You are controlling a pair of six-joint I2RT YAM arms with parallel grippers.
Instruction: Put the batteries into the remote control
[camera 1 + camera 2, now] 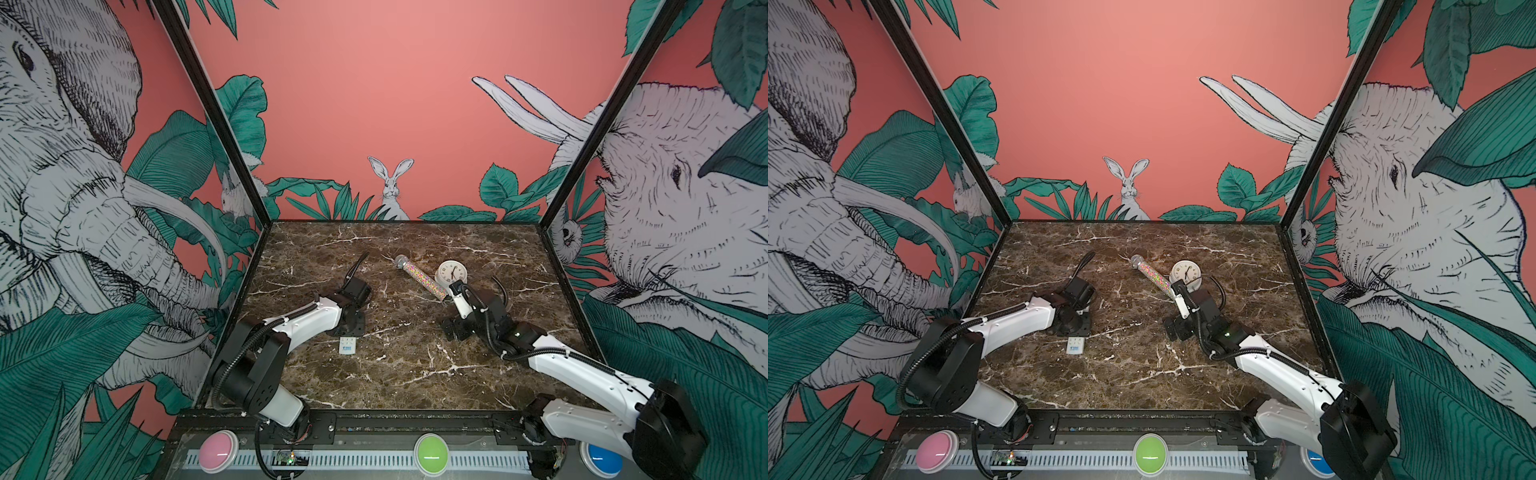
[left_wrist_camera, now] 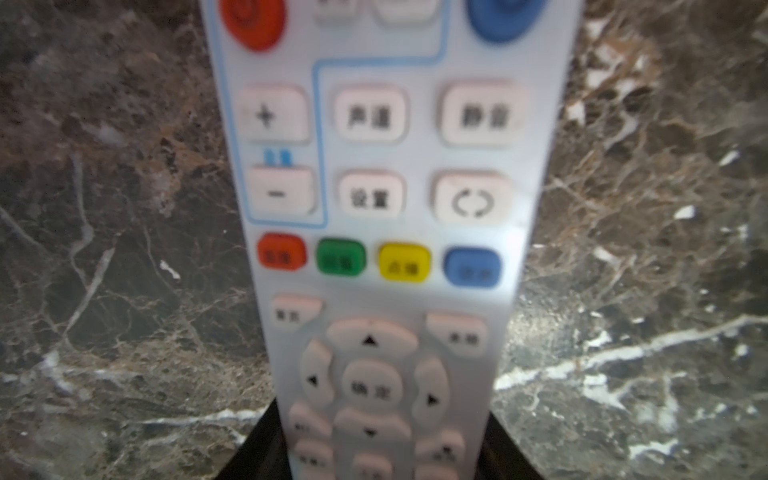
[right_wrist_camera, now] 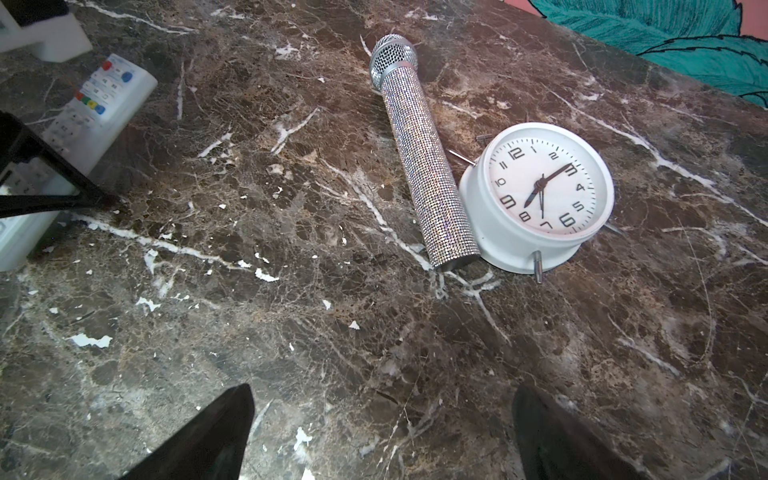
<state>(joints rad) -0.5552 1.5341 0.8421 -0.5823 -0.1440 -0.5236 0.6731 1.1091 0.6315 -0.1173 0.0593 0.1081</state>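
Observation:
The remote control (image 2: 374,199) is a long white bar, button side up, with red, green, yellow and blue keys. My left gripper (image 2: 380,453) is shut on it, a black finger pressed against each long side. In both top views only its blue-logo end (image 1: 347,345) (image 1: 1076,346) sticks out below the left gripper (image 1: 348,330) (image 1: 1074,328). The right wrist view shows the remote (image 3: 104,95) from the side, low over the marble. My right gripper (image 3: 382,436) (image 1: 455,328) is open, with only bare table between its fingers. The batteries are out of view.
A glittery tube with a silver mesh cap (image 1: 419,276) (image 3: 428,166) lies beside a round white clock (image 1: 451,272) (image 3: 540,191) at the back right, just beyond my right arm. Walls close in the brown marble table (image 1: 407,374) on three sides.

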